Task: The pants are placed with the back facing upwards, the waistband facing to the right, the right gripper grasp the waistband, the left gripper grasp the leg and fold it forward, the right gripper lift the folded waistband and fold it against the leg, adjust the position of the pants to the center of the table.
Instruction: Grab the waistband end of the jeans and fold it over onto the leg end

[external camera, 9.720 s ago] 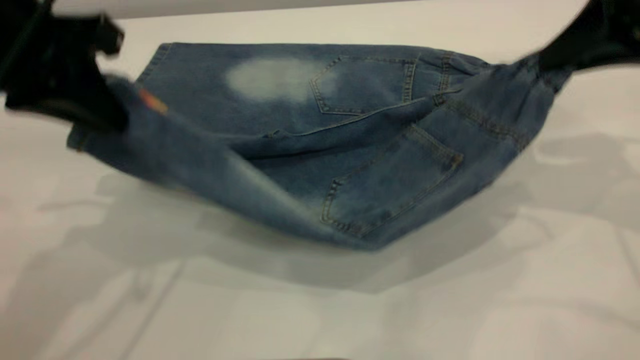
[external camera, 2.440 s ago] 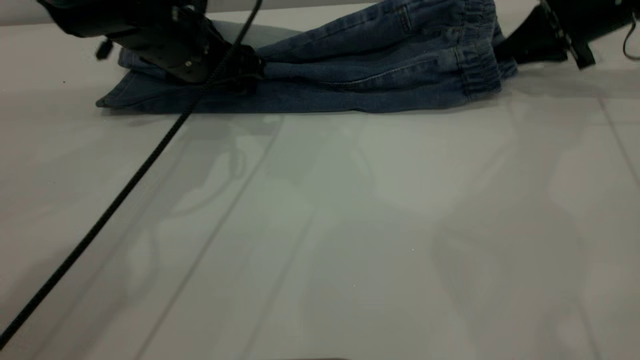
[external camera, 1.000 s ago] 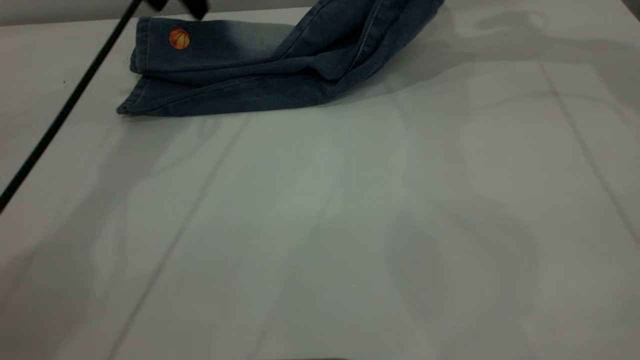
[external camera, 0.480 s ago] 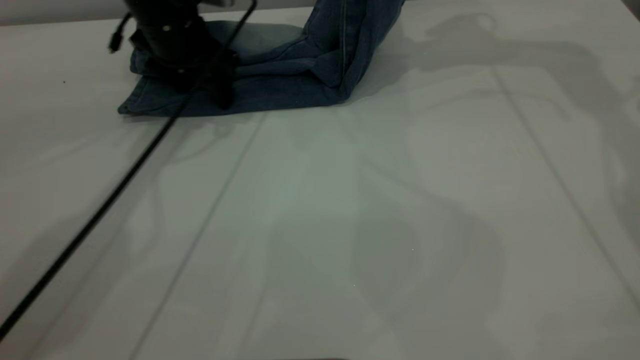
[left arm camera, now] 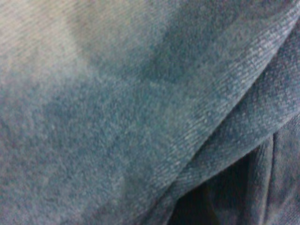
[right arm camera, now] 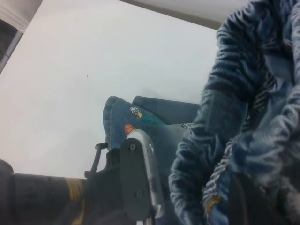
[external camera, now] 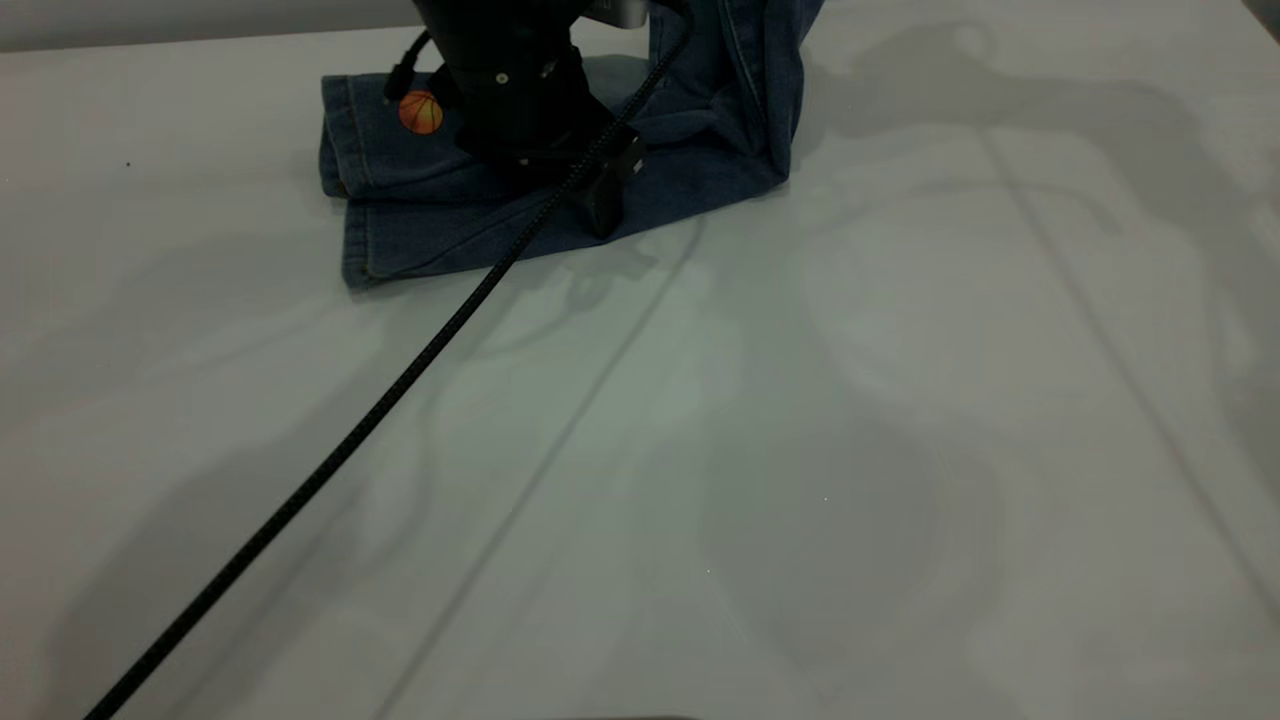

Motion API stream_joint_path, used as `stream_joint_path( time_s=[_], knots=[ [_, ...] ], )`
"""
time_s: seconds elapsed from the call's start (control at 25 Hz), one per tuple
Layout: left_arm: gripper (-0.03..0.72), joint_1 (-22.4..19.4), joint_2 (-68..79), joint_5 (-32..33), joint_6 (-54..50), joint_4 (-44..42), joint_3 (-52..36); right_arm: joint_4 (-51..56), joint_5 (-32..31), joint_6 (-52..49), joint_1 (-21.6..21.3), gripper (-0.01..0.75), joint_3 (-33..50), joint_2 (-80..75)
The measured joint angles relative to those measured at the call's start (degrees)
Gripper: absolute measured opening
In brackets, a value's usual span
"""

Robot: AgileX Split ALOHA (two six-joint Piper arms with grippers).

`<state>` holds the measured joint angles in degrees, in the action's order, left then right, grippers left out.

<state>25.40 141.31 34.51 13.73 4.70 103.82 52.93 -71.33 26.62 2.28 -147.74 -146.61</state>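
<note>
The blue denim pants [external camera: 690, 180] lie at the far side of the table [external camera: 800, 450], folded lengthwise. The leg [external camera: 380, 170] points left, and an orange basketball print [external camera: 421, 112] shows near its hem. My left gripper [external camera: 560, 170] presses down on the middle of the pants; the left wrist view is filled with denim [left arm camera: 140, 117]. The right end of the pants rises steeply out of the top of the exterior view. My right gripper [right arm camera: 234, 197] is shut on the gathered waistband [right arm camera: 243, 117], holding it above the leg and above the left arm [right arm camera: 131, 187].
A black braided cable [external camera: 350, 440] runs from the left arm diagonally across the table to the near left corner. Shadows of both arms fall on the table surface.
The pants and the left arm pressing on them have shifted to the right on the table, uncovering the basketball print. The lifted right end still hangs from above.
</note>
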Motion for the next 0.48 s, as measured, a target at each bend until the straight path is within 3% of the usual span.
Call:
stream_joint_path(
  time_s=[0.4,0.48],
  knots=[
    [0.504,-2.72,-1.95,32.13,-1.84,-8.81,21.15,-0.88,-0.06,-0.05,0.53,0.037,-0.16,0.00],
    [0.504,-3.33,-2.15,32.67,-1.90,-12.67,25.64,-1.22,0.00,-0.05,1.52,0.037,-0.16,0.00]
  ],
)
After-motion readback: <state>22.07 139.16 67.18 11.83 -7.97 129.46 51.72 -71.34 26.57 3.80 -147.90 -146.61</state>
